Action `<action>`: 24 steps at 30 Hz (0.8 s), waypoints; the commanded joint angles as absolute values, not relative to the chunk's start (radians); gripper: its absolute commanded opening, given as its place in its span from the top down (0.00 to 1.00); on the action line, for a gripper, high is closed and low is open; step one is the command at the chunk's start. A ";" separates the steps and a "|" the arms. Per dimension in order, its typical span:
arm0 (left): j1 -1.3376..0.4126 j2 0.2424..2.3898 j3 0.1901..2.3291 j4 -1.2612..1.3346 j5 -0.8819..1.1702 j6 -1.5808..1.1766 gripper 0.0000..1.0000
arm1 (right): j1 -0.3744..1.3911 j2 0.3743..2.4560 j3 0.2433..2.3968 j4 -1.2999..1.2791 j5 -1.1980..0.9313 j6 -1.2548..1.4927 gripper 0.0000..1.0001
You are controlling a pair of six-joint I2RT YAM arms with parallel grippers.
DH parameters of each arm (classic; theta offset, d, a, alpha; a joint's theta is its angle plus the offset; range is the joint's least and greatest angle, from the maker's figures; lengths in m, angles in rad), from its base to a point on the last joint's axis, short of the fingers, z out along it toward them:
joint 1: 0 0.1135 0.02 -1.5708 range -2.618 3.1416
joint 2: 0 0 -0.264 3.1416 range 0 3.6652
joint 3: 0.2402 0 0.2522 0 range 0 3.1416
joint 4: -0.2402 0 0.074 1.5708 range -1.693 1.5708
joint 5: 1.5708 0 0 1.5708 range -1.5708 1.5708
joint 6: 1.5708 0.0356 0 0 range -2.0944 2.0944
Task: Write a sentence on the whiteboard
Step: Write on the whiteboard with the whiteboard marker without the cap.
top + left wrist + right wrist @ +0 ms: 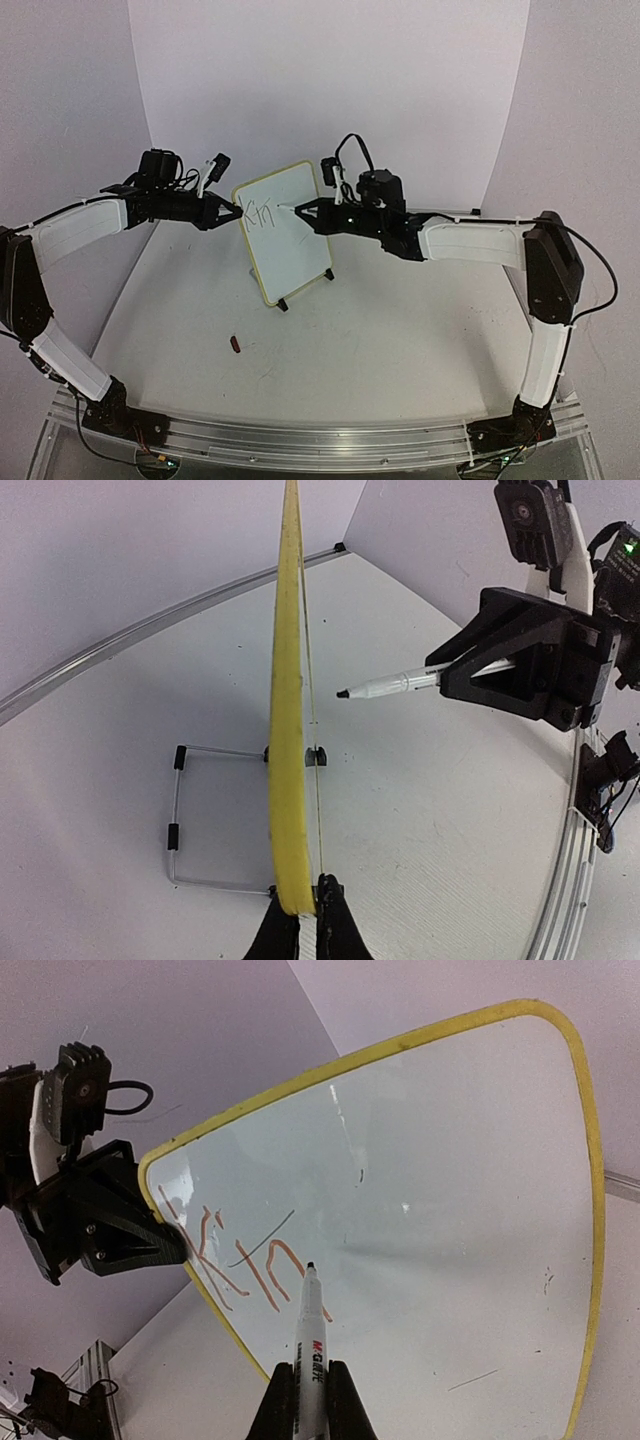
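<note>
The whiteboard, white with a yellow frame, stands tilted on its small black feet at mid-table. My left gripper is shut on its left edge, and in the left wrist view the fingers pinch the yellow rim. The sentence reads only "Kin" near the board's upper left corner. My right gripper is shut on a white marker. Its tip points at the board just after the "n". From the side the marker stands a small gap off the board face.
A small dark red cap-like piece lies on the table in front of the board. A wire stand props the board from behind. An aluminium rail runs along the near edge, and white walls close in the back and sides.
</note>
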State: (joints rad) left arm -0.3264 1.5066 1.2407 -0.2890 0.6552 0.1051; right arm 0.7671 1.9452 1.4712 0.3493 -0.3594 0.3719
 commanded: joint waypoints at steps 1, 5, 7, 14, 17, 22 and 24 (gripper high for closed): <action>-0.324 1.491 1.240 -0.298 0.638 0.154 1.00 | 0.756 1.973 1.529 0.388 -0.386 0.388 1.00; -0.323 1.492 1.241 -0.298 0.640 0.155 1.00 | 0.751 1.989 1.544 0.390 -0.397 0.394 1.00; -0.323 1.493 1.241 -0.299 0.639 0.156 1.00 | 0.750 1.995 1.548 0.391 -0.400 0.397 1.00; -0.324 1.497 1.243 -0.300 0.641 0.156 1.00 | 0.746 2.011 1.556 0.393 -0.399 0.402 1.00; -0.323 1.499 1.243 -0.299 0.641 0.156 1.00 | 0.745 2.016 1.562 0.394 -0.400 0.400 1.00; -0.324 1.500 1.244 -0.299 0.641 0.156 1.00 | 0.744 2.025 1.573 0.393 -0.410 0.389 1.00; -0.324 1.501 1.244 -0.299 0.641 0.156 1.00 | 0.744 2.029 1.574 0.393 -0.420 0.386 1.00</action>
State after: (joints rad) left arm -0.3264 1.5066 1.2407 -0.2896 0.6556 0.1051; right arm 0.7497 2.0115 1.5298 0.3521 -0.3982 0.3950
